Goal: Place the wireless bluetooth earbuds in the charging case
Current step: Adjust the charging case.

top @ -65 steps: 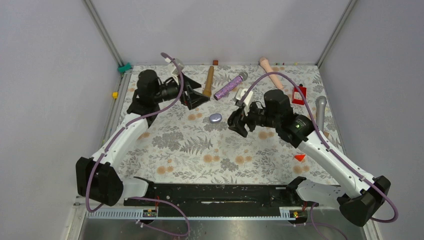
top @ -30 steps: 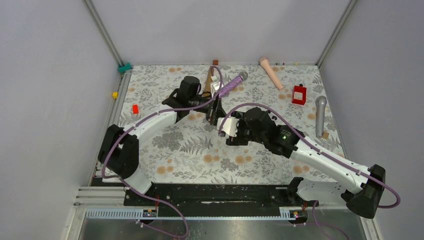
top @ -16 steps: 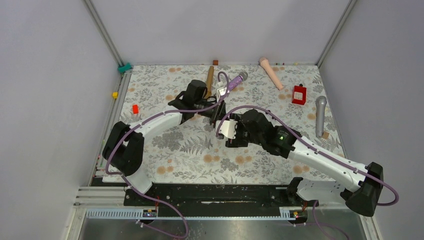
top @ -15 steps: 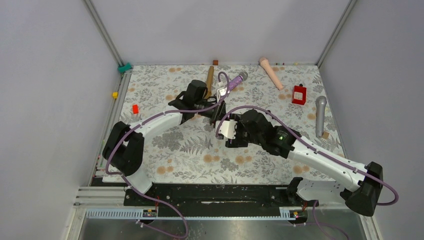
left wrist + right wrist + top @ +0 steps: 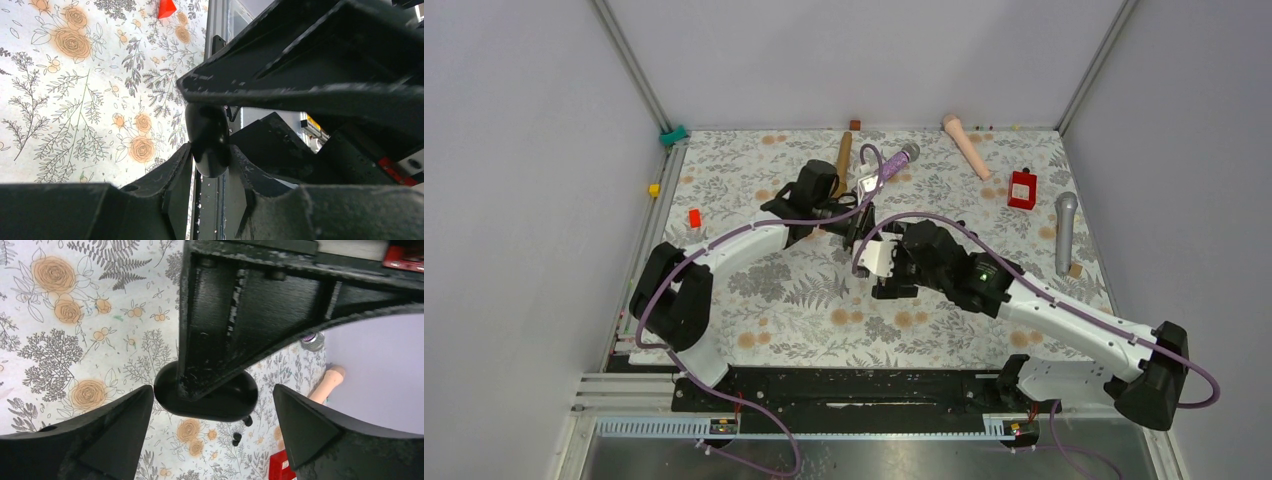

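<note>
My left pincer (image 5: 210, 150) is clamped tight on the dark oval charging case (image 5: 235, 402), my right pincer (image 5: 212, 392) gapes wide and empty astride it, and two tiny black earbuds (image 5: 244, 420) sit on the cloth (image 5: 75, 315) well below the case, off to the right, so the right arm's nearer!

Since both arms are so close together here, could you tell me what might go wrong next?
The left fingers pinch the glossy, rounded charging case on a small area; it might slip out.
The right fingers stand open either side of it, near the left ones; closing could clash.
Two tiny black earbuds lie loose on the table nearby and could be knocked away.
</note>
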`<state>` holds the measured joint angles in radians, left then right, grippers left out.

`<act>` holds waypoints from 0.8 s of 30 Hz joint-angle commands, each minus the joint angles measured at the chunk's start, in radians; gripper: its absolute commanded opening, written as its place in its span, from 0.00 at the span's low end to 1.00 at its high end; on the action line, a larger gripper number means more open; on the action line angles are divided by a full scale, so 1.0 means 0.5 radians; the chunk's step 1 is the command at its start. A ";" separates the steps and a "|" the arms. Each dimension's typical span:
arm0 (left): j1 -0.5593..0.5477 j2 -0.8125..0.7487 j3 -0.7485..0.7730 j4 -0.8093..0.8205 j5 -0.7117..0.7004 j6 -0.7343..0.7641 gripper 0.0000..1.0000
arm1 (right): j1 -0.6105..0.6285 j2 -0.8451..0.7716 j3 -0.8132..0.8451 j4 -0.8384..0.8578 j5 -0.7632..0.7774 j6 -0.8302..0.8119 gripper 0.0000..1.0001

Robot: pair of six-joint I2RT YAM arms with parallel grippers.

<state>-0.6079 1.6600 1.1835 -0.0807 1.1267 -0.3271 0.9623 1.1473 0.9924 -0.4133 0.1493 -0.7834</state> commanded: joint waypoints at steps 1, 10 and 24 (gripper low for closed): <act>0.015 -0.060 0.053 0.062 0.047 0.071 0.05 | 0.016 -0.172 0.124 0.026 0.009 0.074 0.99; 0.122 -0.322 -0.034 0.258 0.126 0.082 0.06 | -0.377 -0.329 0.587 -0.433 -0.941 0.595 0.99; 0.251 -0.796 -0.515 1.617 0.145 -0.542 0.04 | -0.947 -0.208 0.485 0.559 -2.114 2.188 0.91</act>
<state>-0.4831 1.2705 1.0691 0.2317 1.2057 -0.2928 0.5358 1.0050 1.3106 -0.4515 -0.6930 -0.0620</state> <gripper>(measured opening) 0.300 0.929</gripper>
